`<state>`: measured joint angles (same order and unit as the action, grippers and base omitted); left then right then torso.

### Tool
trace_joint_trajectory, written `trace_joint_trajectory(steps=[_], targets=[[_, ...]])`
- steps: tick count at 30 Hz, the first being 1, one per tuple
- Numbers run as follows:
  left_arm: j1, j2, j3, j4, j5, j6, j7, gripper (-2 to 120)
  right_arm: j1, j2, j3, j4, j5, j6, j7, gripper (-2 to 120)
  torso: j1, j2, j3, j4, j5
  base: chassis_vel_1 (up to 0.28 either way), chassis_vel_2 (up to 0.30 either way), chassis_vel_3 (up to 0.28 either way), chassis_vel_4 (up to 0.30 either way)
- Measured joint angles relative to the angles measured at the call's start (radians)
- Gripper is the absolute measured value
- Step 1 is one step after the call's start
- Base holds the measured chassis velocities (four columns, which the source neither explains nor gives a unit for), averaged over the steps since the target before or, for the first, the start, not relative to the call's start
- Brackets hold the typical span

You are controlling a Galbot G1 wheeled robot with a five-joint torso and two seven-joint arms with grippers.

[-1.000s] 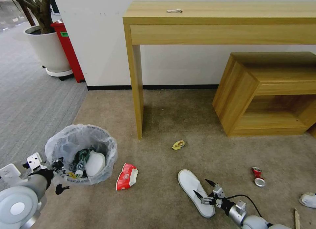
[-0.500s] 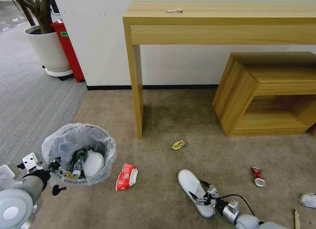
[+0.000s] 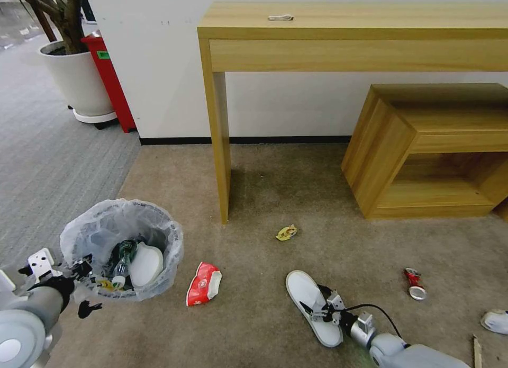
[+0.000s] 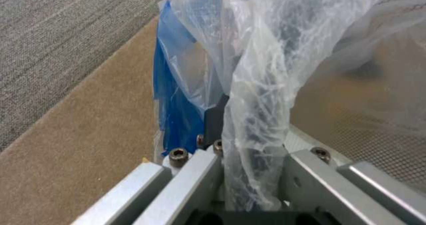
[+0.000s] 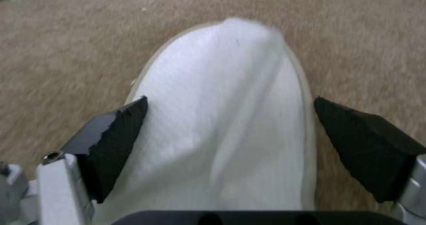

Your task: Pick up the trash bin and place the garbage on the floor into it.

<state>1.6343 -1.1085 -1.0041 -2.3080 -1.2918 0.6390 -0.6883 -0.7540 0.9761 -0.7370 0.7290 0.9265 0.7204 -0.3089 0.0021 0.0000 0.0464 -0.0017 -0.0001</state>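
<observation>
I am bringing the right gripper point(image 3: 317, 303) down over the flat white fabric slipper point(image 3: 312, 304) on the beige-brown short-pile carpet point(image 3: 296, 198). Compared with one second ago, this gripper is now lower and farther to the left, and its spread black fingers point(image 5: 117, 141) are standing on both sides of the slipper's body, not yet pressing it. In the right wrist view the white fabric is lying between the two pads, so I judge the closing is the step coming soon.

The left gripper point(image 3: 79, 267) is clenched on the rim of the small round dark trash bin with the crinkled translucent white bag point(image 3: 120, 246), and it is carrying the bin a little more to the left than before. A bottle and a white piece are already lying inside.

The red crumpled wrapper point(image 3: 203, 283), the small yellow scrap point(image 3: 286, 232) and the crushed red can point(image 3: 414, 284) are still waiting on the carpet.
</observation>
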Motion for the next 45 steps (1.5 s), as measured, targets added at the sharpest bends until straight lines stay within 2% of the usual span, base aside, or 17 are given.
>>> trace_joint_trajectory(steps=[3,6,7,10,11,14,15,22,25,31,37,44,45], targets=[[-0.001,-0.001,0.002,0.0,0.001,-0.001,0.0,0,0.005,0.003,0.002,0.0,0.0,0.0,0.001,91,0.0,0.0,0.0,0.0,0.0,0.0,0.0,0.0,0.0],[-0.003,-0.003,0.008,0.0,0.004,-0.001,0.001,0,0.007,0.011,0.009,0.001,-0.001,0.0,0.005,78,0.0,0.0,0.0,0.0,0.0,0.0,0.0,0.0,0.0],[-0.003,-0.003,0.008,0.0,0.004,-0.001,0.001,0,0.007,0.011,0.009,0.001,-0.001,0.0,0.005,78,0.0,0.0,0.0,0.0,0.0,0.0,0.0,0.0,0.0],[-0.003,-0.003,0.008,0.0,0.005,-0.003,0.001,0,0.002,0.014,0.015,-0.002,-0.007,0.007,0.006,63,0.0,0.0,0.0,-0.0001,0.0,0.0,0.0,0.0,0.0],[-0.003,-0.003,0.008,0.0,0.005,-0.003,0.001,0,0.002,0.014,0.015,-0.002,-0.007,0.007,0.006,63,0.0,0.0,0.0,-0.0001,0.0,0.0,0.0,0.0,0.0],[-0.004,-0.002,0.01,0.0,0.005,-0.004,0.002,0,-0.001,0.015,0.023,-0.005,-0.016,0.013,0.006,50,0.0,0.0,0.0,0.0,0.0001,0.0,0.0,0.0,0.0],[-0.004,-0.002,0.01,0.0,0.005,-0.004,0.002,0,-0.001,0.015,0.023,-0.005,-0.016,0.013,0.006,50,0.0,0.0,0.0,0.0,0.0001,0.0,0.0,0.0,0.0],[-0.017,-0.001,0.025,-0.001,0.0,-0.005,0.0,0,-0.012,0.014,0.04,-0.004,-0.027,0.022,0.009,19,0.0,0.0,0.0,-0.0001,0.0001,0.0,0.0,0.0,0.0],[-0.018,-0.001,0.026,-0.001,0.0,-0.005,-0.001,0,-0.016,0.012,0.045,-0.005,-0.03,0.025,0.009,14,0.0,0.0,0.0,0.0,0.0,0.0,0.0,0.0,0.0],[-0.017,-0.003,0.028,-0.001,0.001,-0.005,-0.001,0,-0.02,0.01,0.052,-0.007,-0.039,0.031,0.009,13,0.0,0.0,0.0,0.0,0.0001,0.0,0.0,0.0,0.0],[-0.016,-0.005,0.035,-0.004,0.005,-0.005,-0.001,0,-0.027,0.005,0.067,-0.009,-0.054,0.042,0.01,3,0.0,0.0,0.0,-0.0001,0.0001,0.0,0.0,0.0,0.0],[-0.008,0.0,0.034,0.0,0.008,-0.005,-0.002,0,-0.027,-0.008,0.072,0.005,-0.057,0.052,0.007,3,0.0,0.0,0.0,-0.0001,0.0001,0.0,0.0,0.0,0.0],[-0.006,0.003,0.034,0.001,0.009,-0.005,-0.002,0,-0.026,-0.014,0.073,0.016,-0.057,0.052,0.007,0,0.0,0.0,0.0,0.0,0.0001,0.0,0.0,0.0,0.0]])
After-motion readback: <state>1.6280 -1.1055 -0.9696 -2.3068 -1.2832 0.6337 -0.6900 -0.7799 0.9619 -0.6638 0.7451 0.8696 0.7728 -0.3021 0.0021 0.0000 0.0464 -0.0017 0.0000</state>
